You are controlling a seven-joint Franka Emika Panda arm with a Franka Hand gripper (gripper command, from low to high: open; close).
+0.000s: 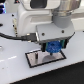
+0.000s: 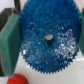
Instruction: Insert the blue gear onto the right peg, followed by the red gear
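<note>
Flat bright-blue toothed plastic gear point(image 2: 48, 40) being gripped by tool point(image 1: 52, 48), being seated over dark peg point(image 2: 48, 39); release judged next, small red gear point(image 2: 18, 79) being left for later.

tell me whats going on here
A single Franka arm's gripper holds the blue gear between its green-padded fingers, right over the black-rimmed grey plate on the white table. In the wrist view a dark post shows through the gear's centre hole, so the gear looks lined up on a peg, though how far down it sits cannot be told. The red gear lies nearby, untouched.
</note>
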